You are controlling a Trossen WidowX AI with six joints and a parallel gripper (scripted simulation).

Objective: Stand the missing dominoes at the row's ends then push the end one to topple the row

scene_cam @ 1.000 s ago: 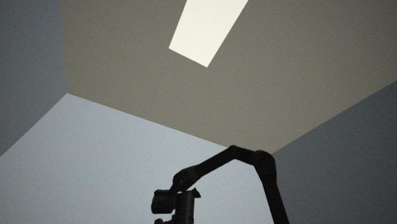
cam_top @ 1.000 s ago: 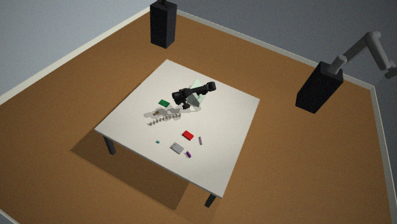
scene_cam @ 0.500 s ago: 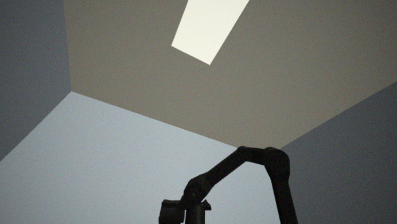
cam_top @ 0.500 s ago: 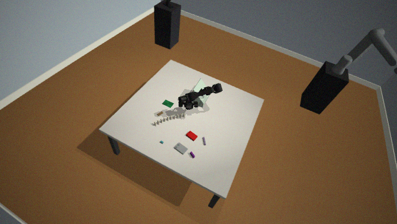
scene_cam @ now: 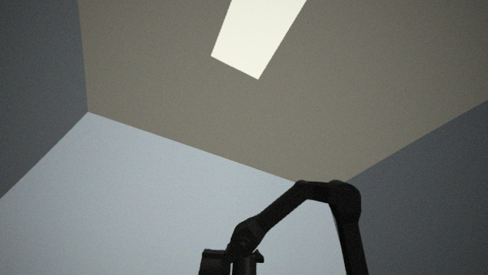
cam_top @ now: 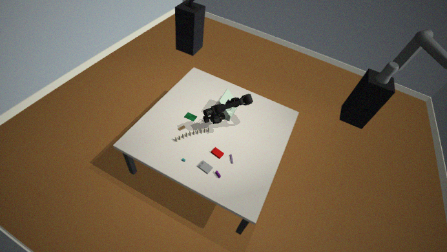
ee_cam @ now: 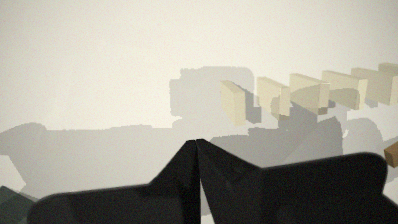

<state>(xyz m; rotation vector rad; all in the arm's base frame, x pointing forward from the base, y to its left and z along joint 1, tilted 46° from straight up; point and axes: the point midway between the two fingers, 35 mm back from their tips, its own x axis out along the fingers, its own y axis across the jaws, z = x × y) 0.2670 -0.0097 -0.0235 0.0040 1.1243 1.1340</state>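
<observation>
A slightly curved row of several cream dominoes (cam_top: 193,132) (ee_cam: 310,93) stands upright on the white table (cam_top: 258,136). The row's end domino (cam_top: 208,130) (ee_cam: 233,103) on the arm's side stands upright beside its neighbour. My gripper (ee_cam: 195,147) is shut, its fingertips meeting with nothing between them. In the wrist view the tips show below and left of that end domino, with a gap between. The top view shows the arm over the table behind this end, hiding its own fingertips. The exterior view shows only the arm. No loose domino is seen.
A brown block (cam_top: 181,128) (ee_cam: 393,155) and a green block (cam_top: 190,116) lie behind the row. In front lie a red block (cam_top: 218,152), a grey plate (cam_top: 205,167), a teal piece (cam_top: 183,159) and two purple pieces (cam_top: 231,159) (cam_top: 218,174). A pale green panel (cam_top: 227,95) is beside the arm.
</observation>
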